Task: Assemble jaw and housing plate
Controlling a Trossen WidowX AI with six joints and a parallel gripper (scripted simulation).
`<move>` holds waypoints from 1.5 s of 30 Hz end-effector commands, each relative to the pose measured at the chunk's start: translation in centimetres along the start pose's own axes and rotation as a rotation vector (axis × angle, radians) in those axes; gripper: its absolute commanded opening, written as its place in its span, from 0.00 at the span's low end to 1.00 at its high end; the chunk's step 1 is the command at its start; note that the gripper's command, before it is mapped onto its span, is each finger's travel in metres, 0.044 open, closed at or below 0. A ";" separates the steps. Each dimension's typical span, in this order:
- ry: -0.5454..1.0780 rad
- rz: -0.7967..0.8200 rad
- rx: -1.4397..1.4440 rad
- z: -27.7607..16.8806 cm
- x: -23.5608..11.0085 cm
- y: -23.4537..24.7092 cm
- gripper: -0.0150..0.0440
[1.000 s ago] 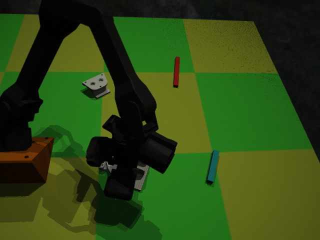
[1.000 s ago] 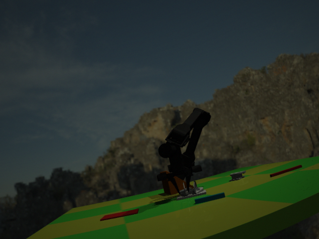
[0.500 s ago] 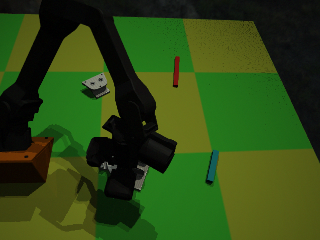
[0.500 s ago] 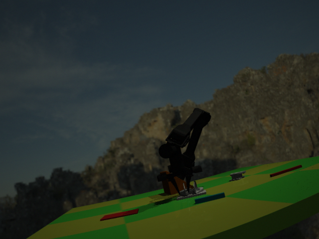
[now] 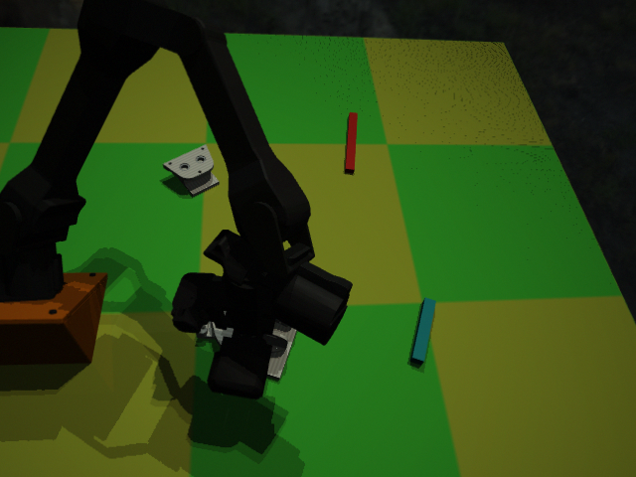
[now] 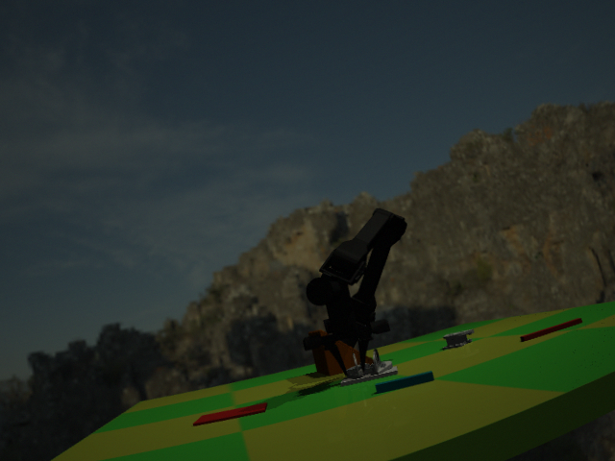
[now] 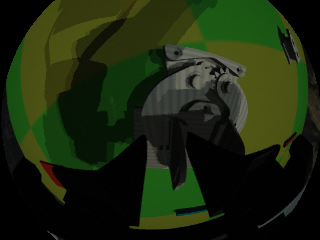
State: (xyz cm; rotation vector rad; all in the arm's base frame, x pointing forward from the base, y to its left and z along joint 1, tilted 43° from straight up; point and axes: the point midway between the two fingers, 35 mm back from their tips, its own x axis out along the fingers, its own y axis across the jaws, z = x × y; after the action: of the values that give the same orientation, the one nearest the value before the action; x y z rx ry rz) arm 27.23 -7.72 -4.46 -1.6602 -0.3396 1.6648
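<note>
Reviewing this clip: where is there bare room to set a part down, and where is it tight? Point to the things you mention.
There looks to be room between the red bar [image 5: 351,142] [image 6: 551,329] and the teal bar [image 5: 422,331] [image 6: 405,381], and right of the teal bar in the top view. It is crowded at the base plate [image 5: 281,365] [image 6: 370,376], under the tool [image 7: 166,138].

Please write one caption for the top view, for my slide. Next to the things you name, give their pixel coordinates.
Black robot arm bends over a partly hidden grey base; the housing plate [image 5: 191,167] [image 6: 457,338] [image 7: 290,47] stands apart, beyond its forearm.
</note>
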 end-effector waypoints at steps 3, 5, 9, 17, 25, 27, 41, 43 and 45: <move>0.001 -0.002 0.001 -0.1 0.1 -0.1 0.48; 0.001 -0.002 0.001 -0.1 0.1 -0.1 0.48; 0.001 -0.002 0.001 -0.1 0.1 -0.1 0.48; 0.000 0.000 0.000 0.0 0.0 0.0 0.57; 0.000 0.000 0.000 0.0 0.0 0.0 0.63; 0.000 0.000 0.000 0.0 0.0 0.0 0.63; 0.001 0.000 0.001 0.0 -6.3 0.0 0.63; 0.001 0.000 0.001 0.0 -6.9 0.0 0.63; 0.001 0.000 0.001 0.0 -6.9 0.0 0.63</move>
State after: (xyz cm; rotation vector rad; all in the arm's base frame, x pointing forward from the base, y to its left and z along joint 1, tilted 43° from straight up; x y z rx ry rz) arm 26.68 -11.68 -0.15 -1.6610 -0.3320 1.6559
